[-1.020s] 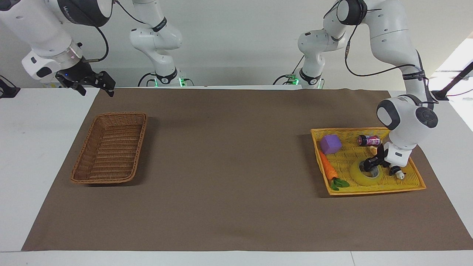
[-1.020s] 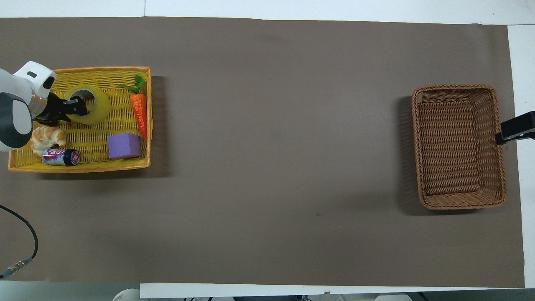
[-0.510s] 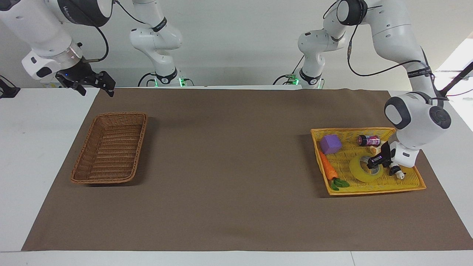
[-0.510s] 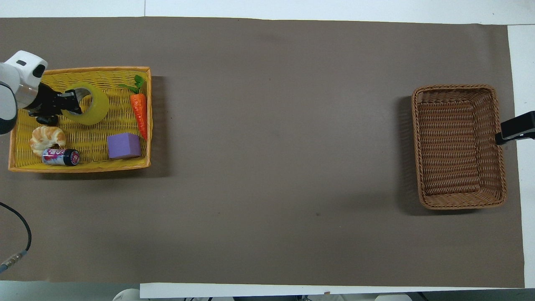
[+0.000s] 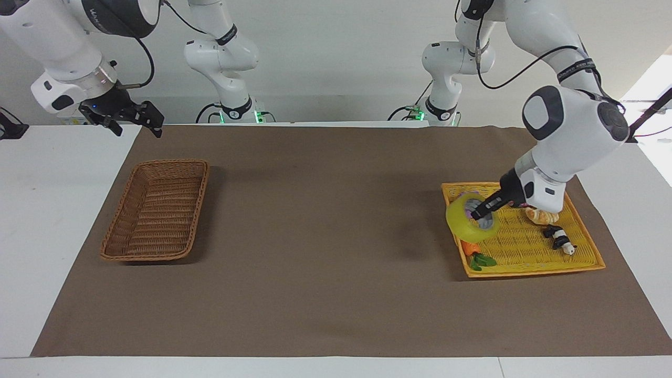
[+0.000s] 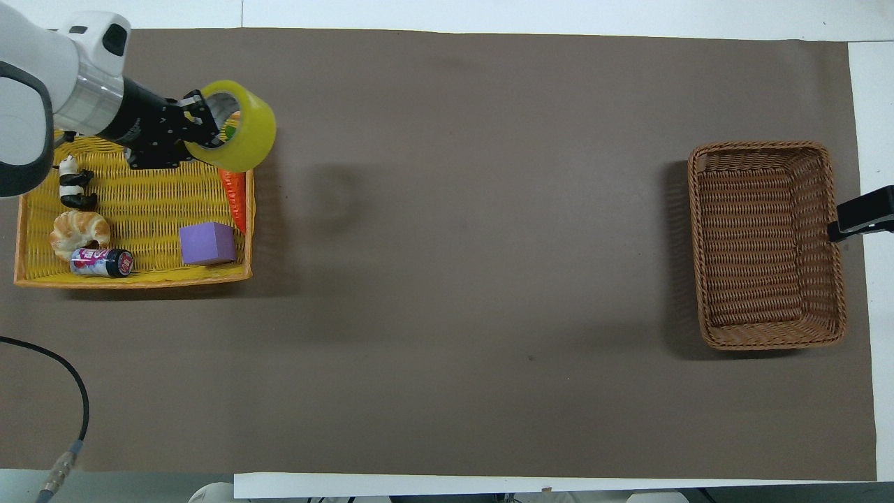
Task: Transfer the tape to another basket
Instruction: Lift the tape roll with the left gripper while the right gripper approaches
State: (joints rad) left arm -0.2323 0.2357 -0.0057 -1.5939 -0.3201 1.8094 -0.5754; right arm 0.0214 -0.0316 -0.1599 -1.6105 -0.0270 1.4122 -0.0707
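The yellow translucent tape (image 5: pixel 464 224) (image 6: pixel 246 130) hangs tilted in my left gripper (image 5: pixel 480 212) (image 6: pixel 199 130), which is shut on the roll's wall with one finger inside the grey-white core. It is up in the air over the yellow tray's (image 5: pixel 535 272) (image 6: pixel 133 281) edge that faces the middle of the table. The brown wicker basket (image 5: pixel 170 163) (image 6: pixel 761 145) stands empty at the right arm's end of the table. My right gripper (image 5: pixel 134 123) (image 6: pixel 862 218) waits open in the air beside that basket's outer side.
In the yellow tray lie a carrot (image 5: pixel 469 248) (image 6: pixel 236 195), a purple cube (image 6: pixel 206 243), a croissant (image 5: pixel 541 215) (image 6: pixel 78 230), a small can (image 6: pixel 101 262) and a panda toy (image 5: pixel 559 239) (image 6: pixel 70 183). A brown mat (image 5: pixel 325 236) covers the table between tray and basket.
My left gripper has lifted the tape out of the yellow tray and carried it toward the middle of the table. The panda toy is uncovered. The right arm has not moved.
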